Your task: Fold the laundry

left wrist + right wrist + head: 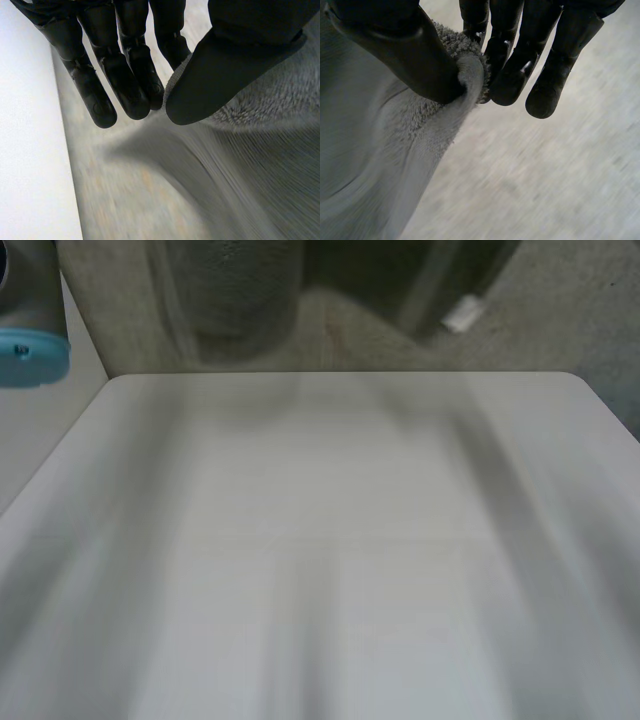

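The white, round-cornered table (330, 540) lies broad and bare-topped. A grey, fluffy terry towel (415, 135) drapes from both hands, its smoother hem curling at the grip. The right hand (520, 60) pinches its edge between thumb and fingers, and the left hand (125, 85) clamps another edge likewise.

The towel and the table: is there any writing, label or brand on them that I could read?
No readable text anywhere.
The grey towel, pinched by the left hand and the right hand, shows no tag or print.
The white table bears no writing.
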